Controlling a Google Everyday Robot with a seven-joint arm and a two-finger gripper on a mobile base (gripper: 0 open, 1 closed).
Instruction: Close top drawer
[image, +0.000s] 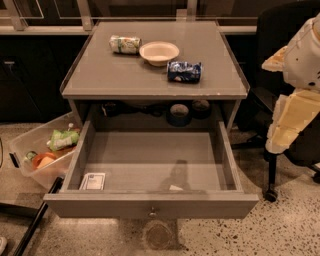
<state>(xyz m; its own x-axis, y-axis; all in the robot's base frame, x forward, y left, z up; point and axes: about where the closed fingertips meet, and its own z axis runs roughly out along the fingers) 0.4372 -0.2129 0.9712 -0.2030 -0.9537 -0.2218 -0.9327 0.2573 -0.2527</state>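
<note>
The top drawer (150, 165) is pulled far out of the grey cabinet (150, 80). Its flat front panel with a small round knob (152, 212) faces me at the bottom of the view. Inside it lie a white card (93, 181) at the front left and a small white scrap (175, 188). My gripper (290, 120), the cream end of my white arm, hangs at the right edge. It is to the right of the drawer's right side, higher than it, and apart from it.
On the cabinet top lie a green can (125, 44), a white bowl (159, 52) and a blue can (184, 71). A clear plastic bin (25, 150) with snacks stands on the floor at left. A black chair (280, 45) stands behind my arm.
</note>
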